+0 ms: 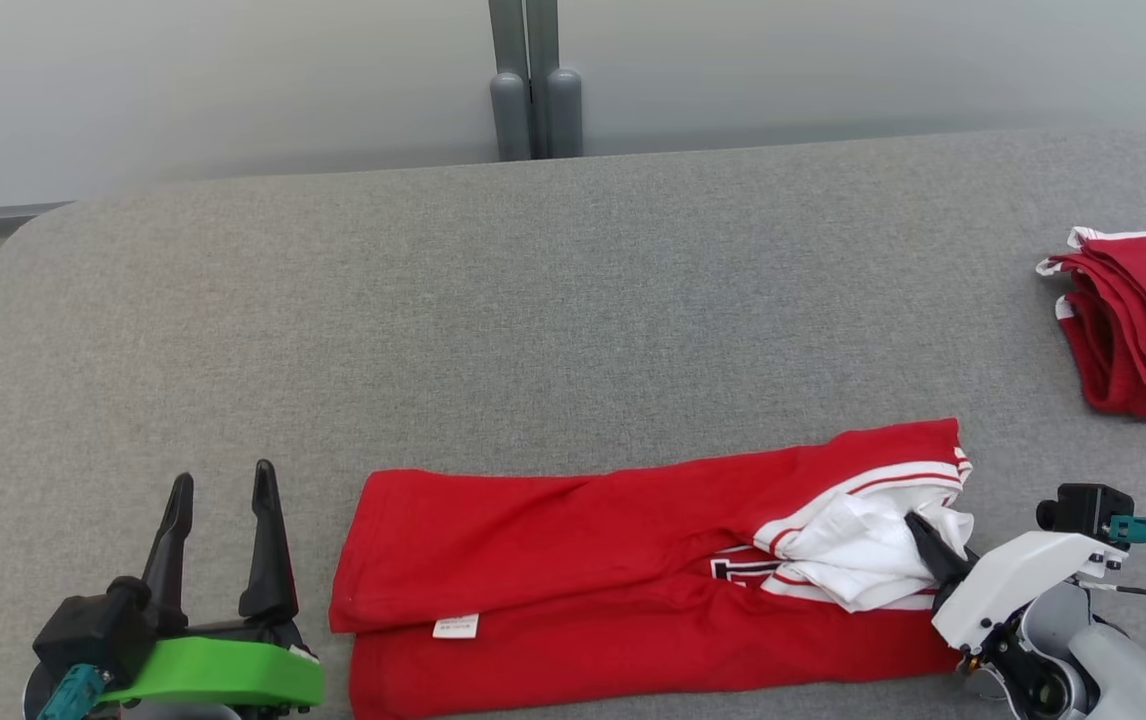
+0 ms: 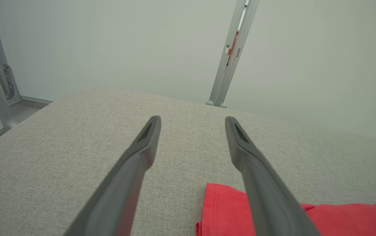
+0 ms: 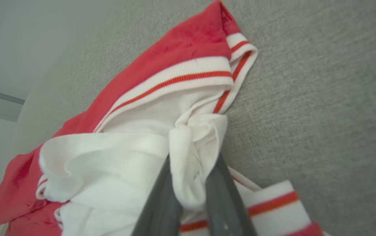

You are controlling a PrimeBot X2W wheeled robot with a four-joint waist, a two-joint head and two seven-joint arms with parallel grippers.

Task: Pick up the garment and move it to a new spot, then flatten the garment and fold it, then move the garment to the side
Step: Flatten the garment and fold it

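Note:
A red garment (image 1: 583, 560) with white, red-striped trim lies folded lengthwise along the near part of the grey cloth-covered table (image 1: 533, 300). Its bunched white part (image 1: 863, 550) is at the right end. My right gripper (image 1: 923, 525) comes in from the lower right and is shut on that white fabric. In the right wrist view the two fingers (image 3: 165, 196) pinch a fold of the white cloth (image 3: 191, 177) at the gripper (image 3: 193, 157). My left gripper (image 1: 223, 475) stands open left of the garment's left edge, empty. The left wrist view has the gripper (image 2: 193, 119) above bare table, with the garment's red corner (image 2: 220, 209) below it.
A second folded red garment (image 1: 1143, 320) with white trim lies at the table's far right edge. Grey posts (image 1: 533, 100) stand behind the table against a pale wall. The table's left corner (image 1: 23, 250) is rounded, with floor beyond it.

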